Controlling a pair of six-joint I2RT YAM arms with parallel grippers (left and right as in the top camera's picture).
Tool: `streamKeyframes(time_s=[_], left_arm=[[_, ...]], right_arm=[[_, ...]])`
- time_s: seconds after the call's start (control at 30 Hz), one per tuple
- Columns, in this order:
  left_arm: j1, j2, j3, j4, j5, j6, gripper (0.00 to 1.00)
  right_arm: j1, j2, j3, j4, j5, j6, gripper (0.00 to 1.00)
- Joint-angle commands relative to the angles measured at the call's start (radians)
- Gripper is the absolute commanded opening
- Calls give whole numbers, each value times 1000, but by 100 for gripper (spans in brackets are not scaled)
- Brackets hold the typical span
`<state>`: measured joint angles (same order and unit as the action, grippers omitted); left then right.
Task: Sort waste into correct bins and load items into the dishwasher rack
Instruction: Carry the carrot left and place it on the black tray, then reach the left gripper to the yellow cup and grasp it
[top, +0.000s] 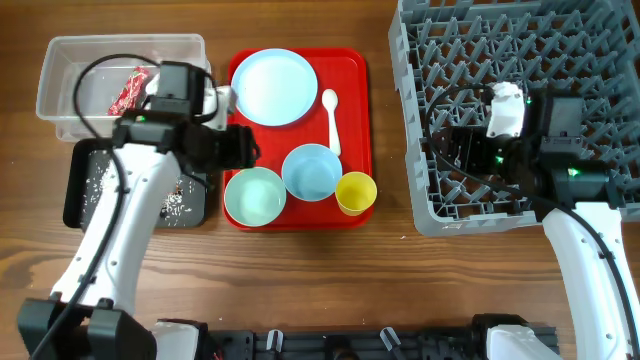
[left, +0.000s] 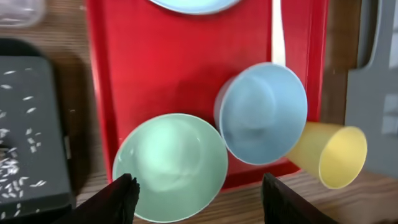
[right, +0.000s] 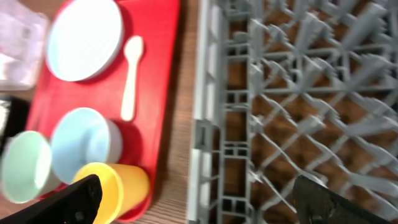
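Mint-green bowl (left: 168, 165) first: it sits at the near corner of the red tray (left: 168, 62), directly under my left claw (left: 202, 199), whose fingers stand apart with nothing between them. I judge this the pick to make, and I'd take it by the wall. I'd lower until one finger goes inside the rim and the other outside, on the side away from the pale blue bowl (left: 264, 112), which looks pressed against it. Close slowly and lift straight, so that neighbour isn't dragged and the yellow cup (left: 333, 155) at the tray's corner isn't knocked onto the surface (top: 300, 290). Farther up the tray lie the white spoon (left: 278, 37) and the pale blue plate (top: 274, 87). Off to the side, rice grains (left: 12, 168) are in the black tray (left: 37, 93) and a red strip (top: 128, 88) is in the clear tub (top: 70, 70). Farthest, the dishwasher rack (top: 440, 100) holds no dishes that I can see; my right claw (right: 199, 199) hovers over it, spread wide and empty.
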<state>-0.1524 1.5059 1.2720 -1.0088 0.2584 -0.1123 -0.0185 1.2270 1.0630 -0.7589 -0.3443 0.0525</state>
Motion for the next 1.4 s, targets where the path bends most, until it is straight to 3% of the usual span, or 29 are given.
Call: streamKeyframes(time_s=[0.0, 0.23, 0.4, 0.6, 0.77, 1.37], left_arm=[[-49, 35, 3, 7, -28, 34, 65], [-94, 54, 3, 37, -27, 35, 65], [-175, 60, 4, 116, -24, 41, 64], [-307, 128, 4, 253, -24, 75, 65], [-400, 221, 4, 325, -24, 48, 57], [-494, 323, 4, 319, -37, 14, 43]], right_arm=[[5, 11, 15, 42, -137, 29, 100], [99, 11, 15, 153, -166, 151, 86], [184, 11, 15, 173, -18, 222, 87], [183, 11, 15, 171, 43, 266, 88], [180, 11, 15, 149, 136, 273, 91], [104, 11, 15, 87, 166, 287, 98]])
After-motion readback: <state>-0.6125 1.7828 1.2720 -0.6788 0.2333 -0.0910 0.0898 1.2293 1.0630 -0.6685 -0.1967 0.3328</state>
